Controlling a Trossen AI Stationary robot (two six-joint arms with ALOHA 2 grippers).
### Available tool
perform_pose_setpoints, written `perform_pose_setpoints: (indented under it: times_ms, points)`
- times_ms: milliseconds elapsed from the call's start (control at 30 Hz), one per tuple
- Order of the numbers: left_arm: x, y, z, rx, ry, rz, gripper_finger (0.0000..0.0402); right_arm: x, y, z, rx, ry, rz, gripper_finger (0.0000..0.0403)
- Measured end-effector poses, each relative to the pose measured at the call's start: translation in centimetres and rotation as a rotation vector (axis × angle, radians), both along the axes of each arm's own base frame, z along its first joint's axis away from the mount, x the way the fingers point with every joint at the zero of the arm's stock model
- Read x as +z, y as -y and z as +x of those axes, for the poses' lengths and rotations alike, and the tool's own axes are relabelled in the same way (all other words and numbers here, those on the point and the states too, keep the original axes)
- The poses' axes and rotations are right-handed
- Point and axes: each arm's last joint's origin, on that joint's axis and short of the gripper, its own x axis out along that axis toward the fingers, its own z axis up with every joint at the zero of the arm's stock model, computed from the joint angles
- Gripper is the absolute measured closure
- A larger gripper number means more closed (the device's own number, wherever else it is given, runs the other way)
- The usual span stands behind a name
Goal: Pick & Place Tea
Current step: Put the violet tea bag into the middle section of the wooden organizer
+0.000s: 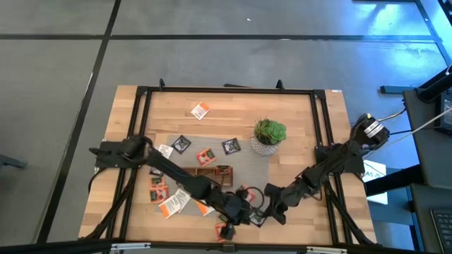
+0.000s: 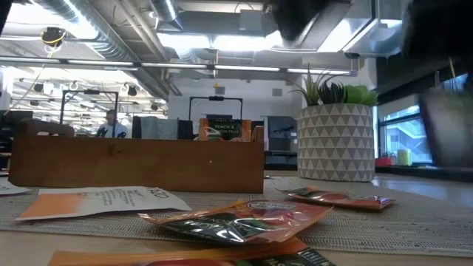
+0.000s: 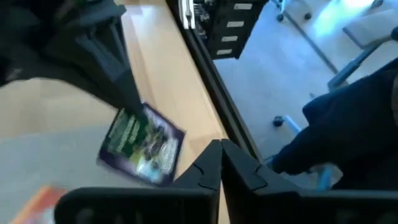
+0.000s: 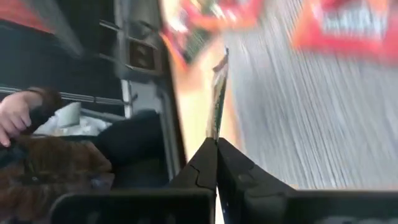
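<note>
**Tea sachets scattered, one pinched at the near edge**

Tea sachets lie across the table: about a dozen can be counted from above, though those under the arms cannot be counted surely. One orange-and-white sachet (image 1: pixel 200 110) lies alone near the far edge, two dark ones (image 1: pixel 181 144) (image 1: pixel 231 146) on the grey mat (image 1: pixel 244 161), and a cluster (image 1: pixel 168 199) at the near left. The right hand (image 4: pixel 216 142) has its fingers together on a thin sachet (image 4: pixel 217 99), held edge-on, its long axis running straight out from the fingertips. The left hand (image 3: pixel 221 146) is closed and empty, just beside the dark green-printed sachet (image 3: pixel 143 144) held up in the right hand. One wooden tray (image 1: pixel 214 173) and one potted plant (image 1: pixel 269 136) stand mid-table. Both hands crowd the near edge; the far half stays open.
</note>
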Motion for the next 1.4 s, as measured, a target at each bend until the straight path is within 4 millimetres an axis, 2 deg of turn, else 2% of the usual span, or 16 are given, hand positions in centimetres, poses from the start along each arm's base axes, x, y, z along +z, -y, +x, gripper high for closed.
perform_pose_setpoints:
  times_ms: [67,167,333,467,567,667,767,833,967,1067,1233,1400]
  points:
    - [2.5,-0.4,-1.1,0.014,0.054,-0.01,0.0398,1.5,0.1,0.2,-0.005,0.08,-0.028,0.0399]
    - [4.4,-0.7,-3.6,0.06,0.13,0.01,0.0398,4.1,0.2,1.4,0.009,0.179,-0.09,0.04]
    - [5.1,-0.9,-8.4,0.229,0.304,0.029,0.0398,9.2,1.3,4.8,0.046,0.226,-0.309,0.04]
    - [5.0,-1.1,-11.7,0.315,0.41,-0.019,0.0398,13.0,3.4,7.1,0.034,0.206,-0.535,0.04]
    - [5.1,-1.2,-13.8,0.334,0.42,-0.037,0.0398,15.1,5.2,8.8,-0.003,0.223,-0.675,0.04]
    - [5.5,-1.3,-15.6,0.306,0.405,-0.031,0.0398,16.1,6.9,10.8,-0.01,0.25,-0.763,0.04]
    - [6.6,-1.3,-17.1,0.28,0.393,-0.04,0.0398,15.9,8.4,12.8,0.002,0.244,-0.823,0.04]
    - [7.2,-1.3,-18.0,0.26,0.389,-0.036,0.0398,15.0,9.5,14.2,0.017,0.216,-0.836,0.04]
    - [8.1,-1.3,-19.2,0.21,0.411,0.009,0.0398,12.0,10.8,16.8,0.078,0.158,-0.845,0.04]
    - [8.1,-1.0,-19.7,0.188,0.397,0.024,0.0398,9.6,11.0,18.3,0.113,0.129,-0.846,0.04]
    - [7.7,-0.6,-20.3,0.155,0.372,0.05,0.0398,6.4,10.9,19.7,0.156,0.07,-0.867,0.04]
    - [7.4,-0.5,-20.4,0.152,0.341,0.051,0.0398,5.2,10.9,20.4,0.174,0.066,-0.884,0.04]
